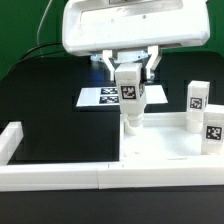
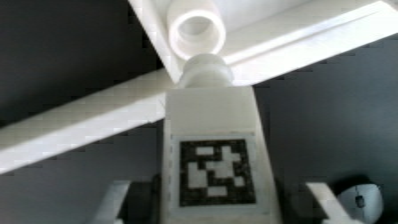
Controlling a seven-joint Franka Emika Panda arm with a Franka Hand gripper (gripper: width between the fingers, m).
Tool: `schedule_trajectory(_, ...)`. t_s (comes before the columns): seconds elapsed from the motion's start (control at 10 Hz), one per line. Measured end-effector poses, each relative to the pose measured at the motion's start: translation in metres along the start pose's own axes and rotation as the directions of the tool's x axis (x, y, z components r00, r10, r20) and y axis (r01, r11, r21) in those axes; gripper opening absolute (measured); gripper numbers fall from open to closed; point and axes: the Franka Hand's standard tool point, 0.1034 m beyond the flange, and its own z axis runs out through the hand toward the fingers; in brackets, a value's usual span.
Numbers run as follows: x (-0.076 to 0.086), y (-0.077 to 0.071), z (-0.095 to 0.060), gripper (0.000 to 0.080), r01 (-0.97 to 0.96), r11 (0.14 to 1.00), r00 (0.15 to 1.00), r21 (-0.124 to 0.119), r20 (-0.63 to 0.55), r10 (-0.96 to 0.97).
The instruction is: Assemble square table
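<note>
Nearest, a long low white wall [image 1: 60,175] edges the black surface [image 1: 50,110]. Behind it lies the white plastic square slab [image 1: 165,145]; at 12 o'clock, the claw [image 1: 130,72] pinches a short white tagged leg [image 1: 131,100] (upright) over a round corner socket [image 2: 196,28].

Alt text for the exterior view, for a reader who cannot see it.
The pincer holds a tagged white leg upright over the square tabletop on a black table. Two more legs stand at the exterior view's right; the marker board lies behind.
</note>
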Motion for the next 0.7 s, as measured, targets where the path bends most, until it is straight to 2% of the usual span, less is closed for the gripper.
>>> schedule_trajectory(0.1,-0.005,-0.001,0.008,0.0284,0.016,1.0,1.0,-0.009,-0.018,-0.016)
schedule_trajectory(0.2,-0.008,-0.006,0.01,0.0284,0.028,1.0,0.999,-0.008,-0.026,-0.028)
schedule_trajectory(0.5,-0.007,-0.003,0.009,0.0284,0.028,1.0,0.999,-0.012,-0.044,-0.029)
schedule_trajectory(0.7,-0.024,0.003,0.01,0.0284,0.046,0.999,0.995,-0.029,-0.091,-0.048)
